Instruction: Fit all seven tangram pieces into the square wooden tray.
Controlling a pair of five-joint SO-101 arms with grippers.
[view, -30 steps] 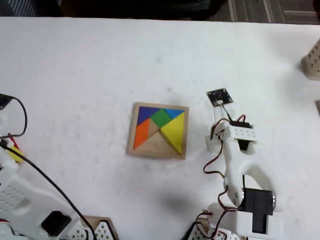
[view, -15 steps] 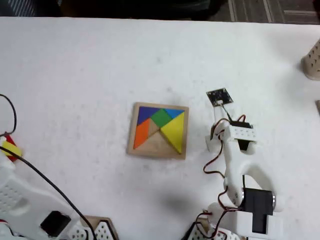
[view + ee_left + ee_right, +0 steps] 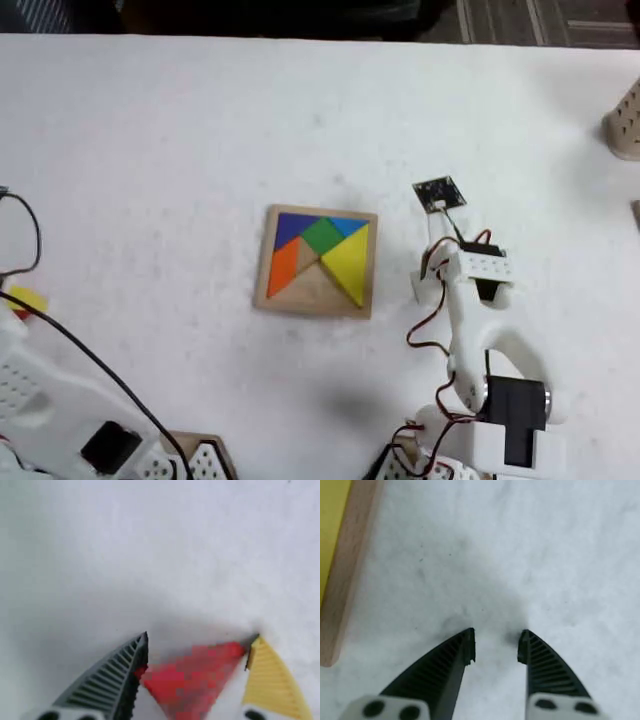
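Note:
The square wooden tray (image 3: 264, 290) lies mid-table, holding blue, green, light blue, orange and yellow pieces (image 3: 349, 262); bare wood shows at its near middle. At the table's left edge my left gripper (image 3: 197, 645) is shut on a red triangle (image 3: 190, 680), which sits between the grey finger (image 3: 117, 682) and the yellow finger (image 3: 270, 680). That yellow finger (image 3: 26, 298) also shows from above. My right gripper (image 3: 496, 647) stands open over bare table just right of the tray's rim (image 3: 347, 570), holding nothing. The right arm (image 3: 478, 300) is beside the tray.
A small camera board (image 3: 440, 194) sticks out beyond the right arm. A pale pegged object (image 3: 625, 125) stands at the far right edge. Wooden bases (image 3: 200, 455) and cables sit along the near edge. White table spreads behind the tray.
The left arm has shifted slightly at the table's left edge, its cable loop pulling further left, with the red triangle still between its fingers. The right arm and tray have not moved.

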